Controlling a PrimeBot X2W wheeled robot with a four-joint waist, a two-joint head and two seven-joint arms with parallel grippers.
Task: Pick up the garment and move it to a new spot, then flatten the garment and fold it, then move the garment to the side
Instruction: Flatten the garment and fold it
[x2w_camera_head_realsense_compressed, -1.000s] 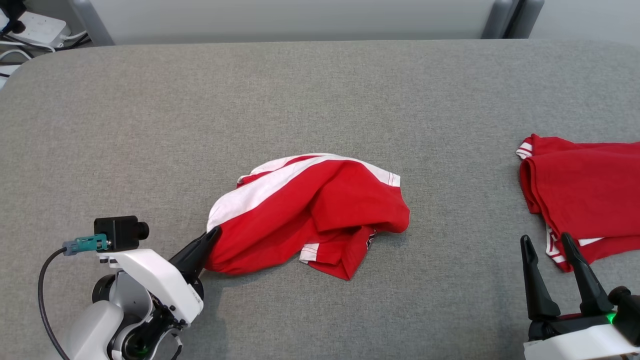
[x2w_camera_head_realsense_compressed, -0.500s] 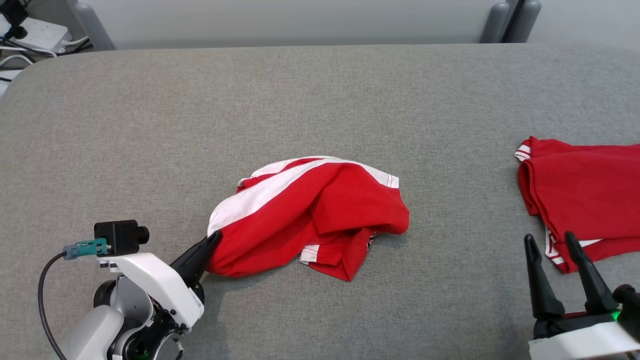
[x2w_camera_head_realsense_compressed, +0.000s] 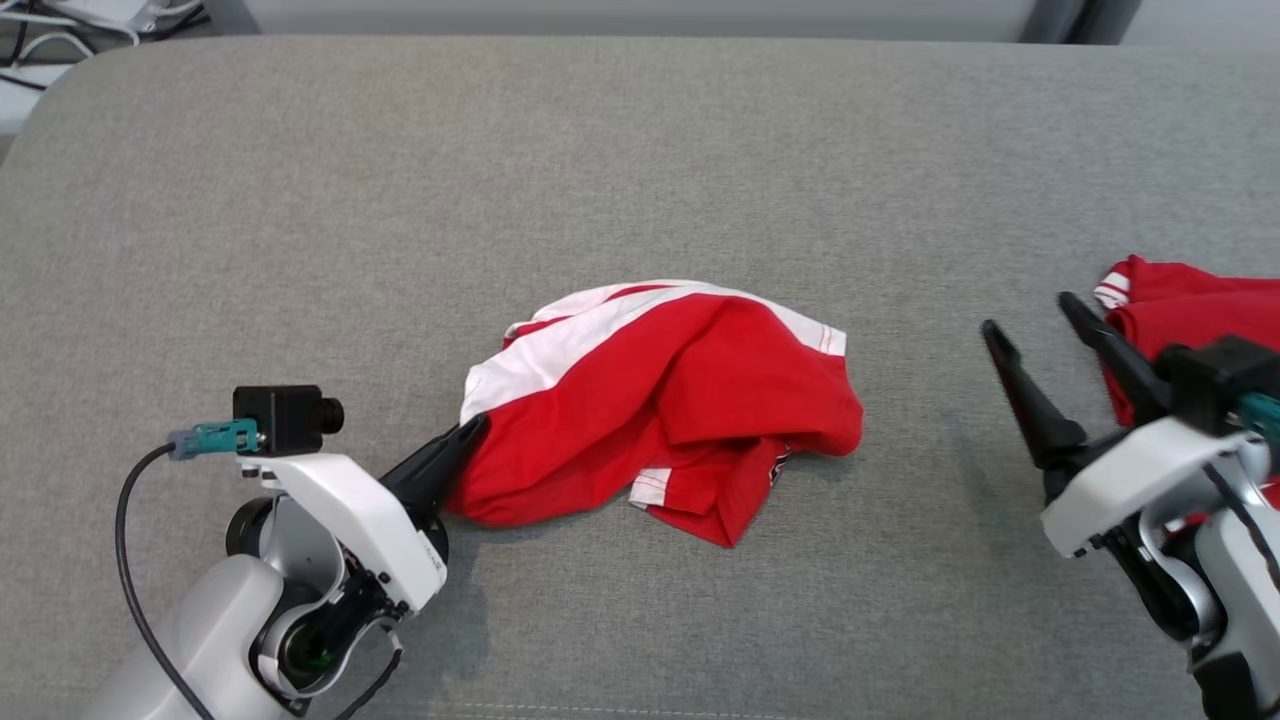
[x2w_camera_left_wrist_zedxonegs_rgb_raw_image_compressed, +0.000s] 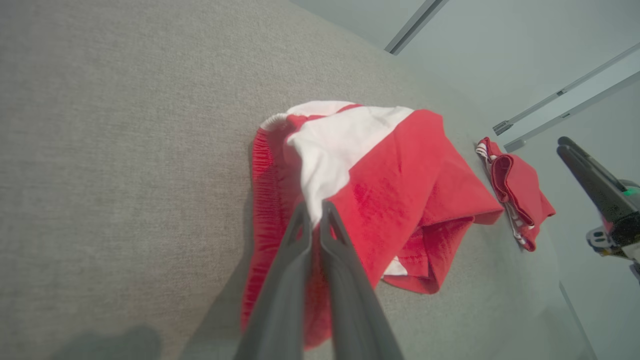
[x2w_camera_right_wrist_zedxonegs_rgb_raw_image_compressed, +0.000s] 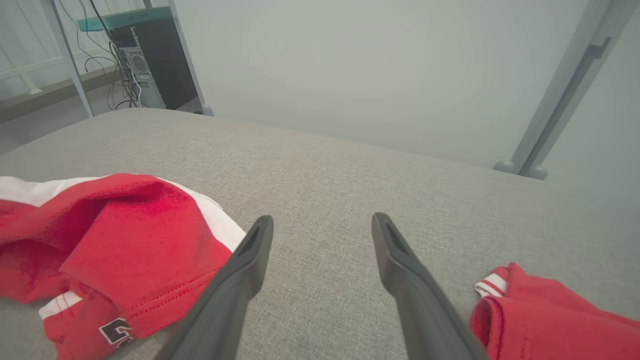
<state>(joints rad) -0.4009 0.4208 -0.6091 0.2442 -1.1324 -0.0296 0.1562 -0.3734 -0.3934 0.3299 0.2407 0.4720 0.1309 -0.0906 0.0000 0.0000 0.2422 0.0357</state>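
**While the left claw (x2w_camera_head_realsense_compressed: 470, 432) pinches the garment (x2w_camera_head_realsense_compressed: 680, 400), the right claw (x2w_camera_head_realsense_compressed: 1030, 315) comes across**

Although everything sits differently in the head view than a second ago, most of that is the camera tipping. The bench (x2w_camera_head_realsense_compressed: 600, 150) and both cloths slid together in the picture, so the crumpled red-and-white garment has not travelled. It lies near the middle of the bench, a little toward the near edge.

The real change is the right arm. It has come up from the near right corner and now leans toward the heap, jaws spread wide and empty, with bare bench between them and the cloth. The left claw has stayed clamped narrow on the garment's near-left end, where the white stripe meets the red.

I judge the first step, pick up and move, to be under way but not done. One end is gripped, yet the cloth lies slack on the bench. The right claw looks bound for a second hold on the right end of the heap.

Hard to read:
- How many layers the left claw holds. In the left wrist view the fingers close into a fold.
- A dark badge at the heap's near hem, half tucked under and not legible.
- The second red garment (x2w_camera_head_realsense_compressed: 1180, 300) at the bench's right edge. It is cut off by the frame and partly behind the right arm.
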